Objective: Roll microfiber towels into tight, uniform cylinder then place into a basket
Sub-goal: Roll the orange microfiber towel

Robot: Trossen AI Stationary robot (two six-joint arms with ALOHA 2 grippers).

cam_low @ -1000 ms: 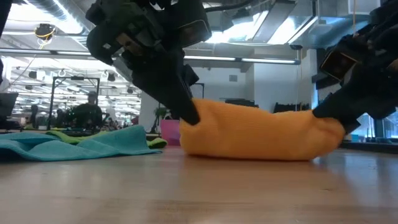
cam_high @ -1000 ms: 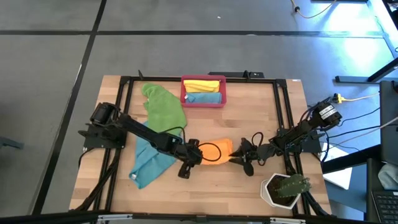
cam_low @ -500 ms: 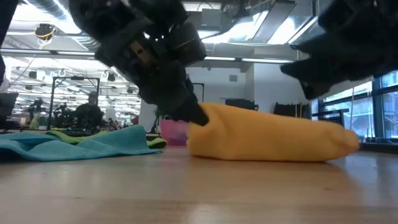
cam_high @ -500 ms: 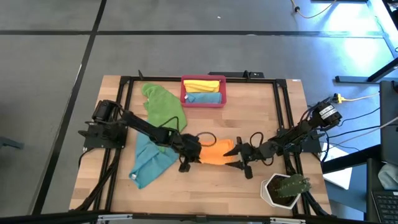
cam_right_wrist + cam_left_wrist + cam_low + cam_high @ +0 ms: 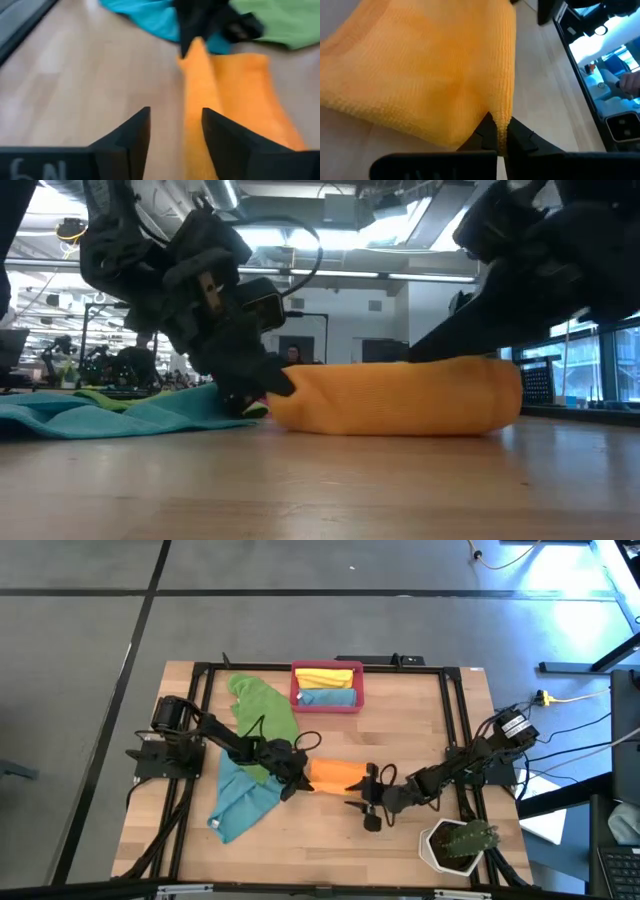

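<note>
The orange towel [image 5: 335, 775] has shifted slightly to the left since a second ago, and I've let go on the right.
Left claw [image 5: 297, 768] is pinched tight on the roll's end, mid-desk [image 5: 420, 720]; right claw [image 5: 368, 808] stands parted, empty beside it. Soft, light, floppy cloth: I'd grip both ends or it unrolls.

I count five towels: one orange [image 5: 335, 775] in my left tool [image 5: 298, 771], one green [image 5: 264, 710], one teal [image 5: 243, 798], two rolled in one basket [image 5: 327, 701]. One plant pot [image 5: 452, 845].
</note>
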